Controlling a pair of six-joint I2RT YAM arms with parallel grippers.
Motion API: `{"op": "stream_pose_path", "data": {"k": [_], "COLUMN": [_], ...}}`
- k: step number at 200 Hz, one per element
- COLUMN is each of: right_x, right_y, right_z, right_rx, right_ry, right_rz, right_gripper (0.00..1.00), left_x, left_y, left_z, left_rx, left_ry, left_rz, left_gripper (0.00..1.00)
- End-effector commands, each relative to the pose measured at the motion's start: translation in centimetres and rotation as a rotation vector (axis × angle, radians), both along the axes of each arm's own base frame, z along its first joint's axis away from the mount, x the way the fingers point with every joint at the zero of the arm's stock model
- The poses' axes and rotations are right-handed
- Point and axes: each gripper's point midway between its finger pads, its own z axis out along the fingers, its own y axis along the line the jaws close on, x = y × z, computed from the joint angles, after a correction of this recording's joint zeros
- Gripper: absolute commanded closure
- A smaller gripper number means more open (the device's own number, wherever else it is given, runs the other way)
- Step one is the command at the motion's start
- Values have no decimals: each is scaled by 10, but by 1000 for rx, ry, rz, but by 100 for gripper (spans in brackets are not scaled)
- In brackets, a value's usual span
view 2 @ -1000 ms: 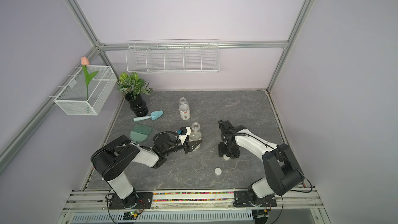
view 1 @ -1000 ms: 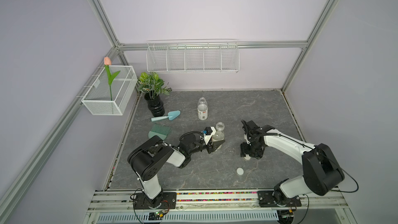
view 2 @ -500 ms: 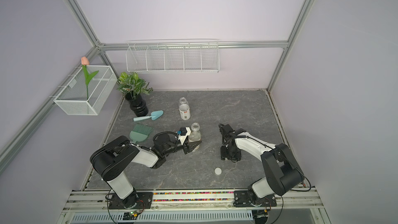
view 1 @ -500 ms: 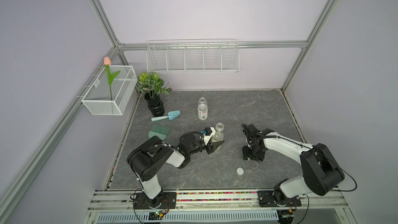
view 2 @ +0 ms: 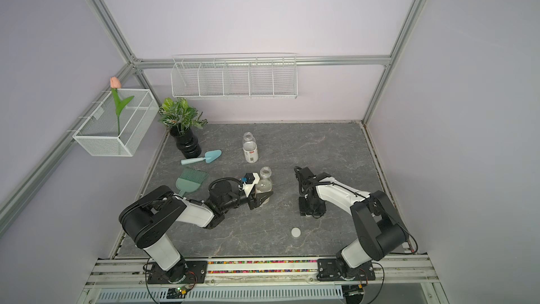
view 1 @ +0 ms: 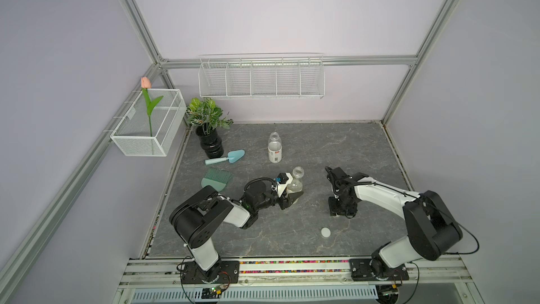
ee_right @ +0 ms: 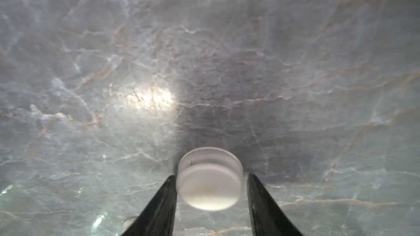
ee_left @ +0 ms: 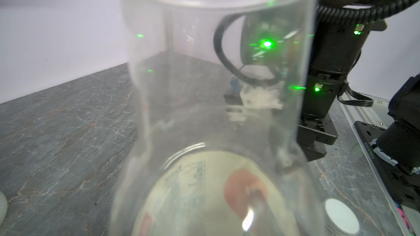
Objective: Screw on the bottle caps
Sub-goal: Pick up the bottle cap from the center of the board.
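My left gripper [view 1: 293,197] is shut on the lower body of a clear bottle [view 1: 295,184] with an orange-marked label. The bottle is held upright above mid-table with its neck open, and it fills the left wrist view [ee_left: 218,114]. My right gripper [view 1: 340,213] points straight down at the table to the bottle's right. Its fingers straddle a white bottle cap [ee_right: 210,179]; one finger touches the cap's rim and a thin gap shows at the other. A second cap [view 1: 325,232] lies flat nearer the front. The white-labelled bottle [view 1: 274,150] stands uncapped farther back.
A black vase with a plant [view 1: 211,144], a blue trowel [view 1: 226,157] and a green brush [view 1: 216,179] sit at the back left. A wire basket [view 1: 149,124] hangs on the left wall. A wire shelf [view 1: 261,78] hangs on the back wall.
My right gripper has dropped toward the table and slid slightly forward, and its jaws have narrowed around the cap. The left arm and its bottle have stayed put.
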Motion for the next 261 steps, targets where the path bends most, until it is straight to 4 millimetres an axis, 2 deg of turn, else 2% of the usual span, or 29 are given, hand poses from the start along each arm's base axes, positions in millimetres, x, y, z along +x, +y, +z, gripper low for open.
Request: {"op": "stream_pose_path", "data": {"k": [1, 44, 109, 146, 156, 170, 199, 224, 243, 261], "right_x": [0, 5, 5, 3, 9, 7, -11, -22, -27, -28], "right_y": [-3, -3, -2, -3, 2, 8, 14, 28, 42, 55], "right_z": [2, -1, 3, 23, 42, 64, 121, 171, 198, 215], "right_rx": [-32, -43, -35, -33, -5, 47, 149, 282, 380, 455], "right_ry": [7, -2, -20, -46, -82, -100, -120, -149, -154, -154], "right_rz": [20, 27, 27, 31, 32, 46, 79, 126, 162, 188], "right_gripper": [48, 42, 53, 55, 55, 55, 54, 53, 53, 53], "left_x": [3, 3, 2, 1, -1, -3, -8, -17, -20, -24], "left_y": [-2, -3, -3, -3, -2, -1, -4, -12, -18, -20], "left_z": [11, 13, 11, 11, 10, 7, 3, -4, -3, -3], "left_rx": [5, 20, 21, 26, 40, 75, 152, 210, 191, 178], "left_ry": [-45, -48, -39, -37, -37, -45, -53, -74, -61, -53], "left_rz": [2, 0, -5, -11, -14, -26, -70, -121, -154, -183], "left_gripper": [44, 44, 44, 45, 45, 46, 49, 49, 49, 49]}}
